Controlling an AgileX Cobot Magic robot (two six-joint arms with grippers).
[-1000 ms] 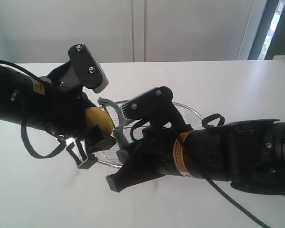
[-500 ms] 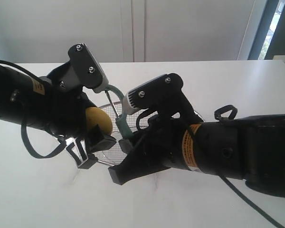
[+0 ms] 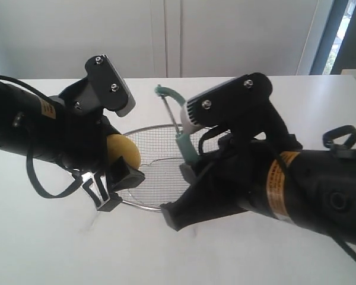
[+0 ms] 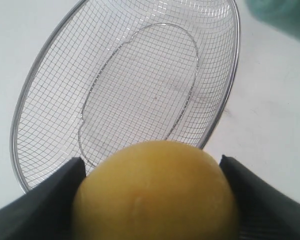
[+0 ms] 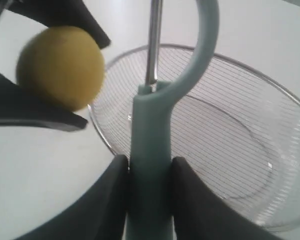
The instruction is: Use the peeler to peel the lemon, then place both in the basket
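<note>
My left gripper (image 3: 115, 169) is shut on the yellow lemon (image 3: 122, 152), held just above the near-left rim of the wire basket (image 3: 143, 130). The left wrist view shows the lemon (image 4: 155, 192) filling the space between both black fingers, with the basket (image 4: 125, 95) beyond it. My right gripper (image 5: 149, 167) is shut on the teal handle of the peeler (image 5: 155, 135). In the exterior view the peeler (image 3: 179, 133) stands upright over the basket, its blade head up and well apart from the lemon. From the right wrist, the lemon (image 5: 61, 67) sits off to one side of the peeler.
The basket rests on a white table (image 3: 296, 101). A white wall with panel seams stands behind, and a window edge (image 3: 344, 35) is at the far right. The right arm's bulky black body (image 3: 296, 190) covers the table's near right.
My right gripper has pulled the peeler up and to the right, away from the lemon, uncovering more of the basket. The left gripper and lemon have stayed put.
</note>
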